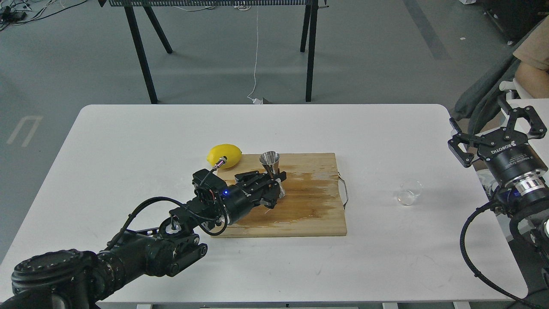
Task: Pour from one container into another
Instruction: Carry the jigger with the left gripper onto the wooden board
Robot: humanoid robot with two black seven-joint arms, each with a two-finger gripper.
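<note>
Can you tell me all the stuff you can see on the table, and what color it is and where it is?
lemon: one, yellow, at the board's far left corner
jigger: one, shiny steel, held above the board
cutting board: one, light wood with a wet-looking darker patch, middle of the table
glass cup: one, clear, upright on the table right of the board
table: one, white, under everything
left pincer: one, black, above the board, its fingers around the jigger
right pincer: one, black, open, beyond the table's right edge, holding nothing
</note>
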